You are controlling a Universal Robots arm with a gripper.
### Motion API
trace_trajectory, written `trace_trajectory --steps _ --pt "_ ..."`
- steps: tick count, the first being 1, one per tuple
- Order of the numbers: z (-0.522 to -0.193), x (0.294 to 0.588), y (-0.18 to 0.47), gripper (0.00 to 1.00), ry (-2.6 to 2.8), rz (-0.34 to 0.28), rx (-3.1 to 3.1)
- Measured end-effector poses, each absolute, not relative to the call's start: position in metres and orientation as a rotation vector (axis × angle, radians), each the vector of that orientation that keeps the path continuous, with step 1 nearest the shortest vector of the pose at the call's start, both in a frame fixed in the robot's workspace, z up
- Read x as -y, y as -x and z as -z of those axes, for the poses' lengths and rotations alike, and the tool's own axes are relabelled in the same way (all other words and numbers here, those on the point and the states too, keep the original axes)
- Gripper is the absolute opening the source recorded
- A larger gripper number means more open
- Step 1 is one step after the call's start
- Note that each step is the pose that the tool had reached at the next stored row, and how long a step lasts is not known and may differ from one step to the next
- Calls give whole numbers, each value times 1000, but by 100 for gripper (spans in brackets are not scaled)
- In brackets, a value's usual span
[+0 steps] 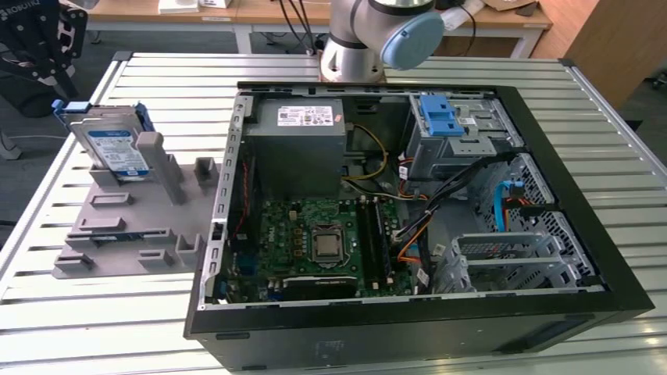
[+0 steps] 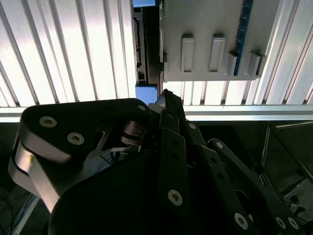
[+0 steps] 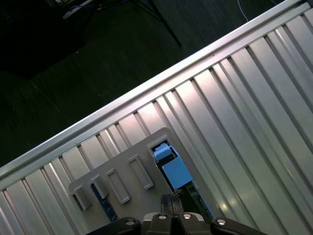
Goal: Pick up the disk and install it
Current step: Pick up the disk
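Note:
The disk [image 1: 112,144] is a silver-grey drive with a white-and-blue label and a blue frame. It stands on edge in a grey slotted holder [image 1: 125,226] at the exterior view's left, beside the open computer case [image 1: 417,211]. My black gripper [image 1: 42,51] hangs above and behind the disk, apart from it. In the first wrist view the disk's blue frame [image 3: 171,169] lies just beyond my gripper [image 3: 174,198], whose fingertips are together with nothing between them. The second wrist view shows the disk's edge [image 2: 145,54], the holder [image 2: 205,29] and my gripper [image 2: 166,98] close over it.
The case holds a power supply [image 1: 297,148], a motherboard [image 1: 318,242], loose cables and a drive cage with a blue latch [image 1: 443,117]. The slatted metal table [image 1: 583,117] ends in an edge rail [image 3: 146,90], with dark floor beyond. The arm's base [image 1: 354,47] stands behind the case.

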State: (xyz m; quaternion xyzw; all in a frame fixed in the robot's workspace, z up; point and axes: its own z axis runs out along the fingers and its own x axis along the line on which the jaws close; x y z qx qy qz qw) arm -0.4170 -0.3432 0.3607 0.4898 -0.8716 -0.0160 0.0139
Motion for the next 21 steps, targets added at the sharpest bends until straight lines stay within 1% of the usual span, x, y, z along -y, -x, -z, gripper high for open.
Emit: trace_trajectory --steps 21 --pt "-361 342 417 11 -1758 46 2566"
